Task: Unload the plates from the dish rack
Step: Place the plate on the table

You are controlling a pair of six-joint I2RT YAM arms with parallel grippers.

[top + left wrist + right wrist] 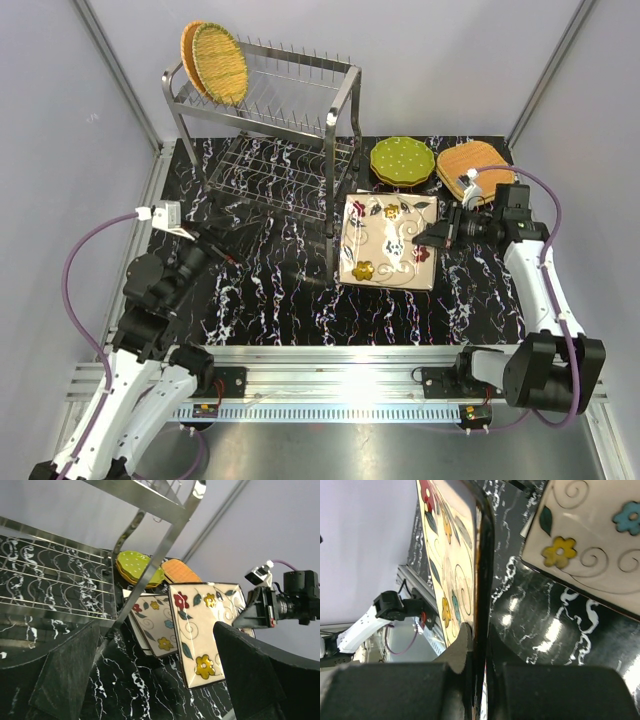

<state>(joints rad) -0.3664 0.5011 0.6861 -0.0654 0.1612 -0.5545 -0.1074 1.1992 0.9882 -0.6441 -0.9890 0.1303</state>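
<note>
The dish rack (262, 130) stands at the back left with two wicker plates (215, 62) upright at the left end of its top tier. My right gripper (432, 240) is shut on the right edge of a square cream flowered plate (385, 235), which hangs tilted over another square plate (155, 622) lying on the table. In the right wrist view the held plate's dark rim (482, 555) runs between the fingers (457, 645). My left gripper (222, 252) is open and holds nothing, high over the table in front of the rack's lower shelf (55, 580).
Green dotted plates (402, 160) and a wicker plate (470, 167) lie stacked on the black marbled table (280, 300) to the right of the rack. A rack post (160, 555) rises just ahead of the left gripper. An aluminium rail (330, 365) borders the near edge.
</note>
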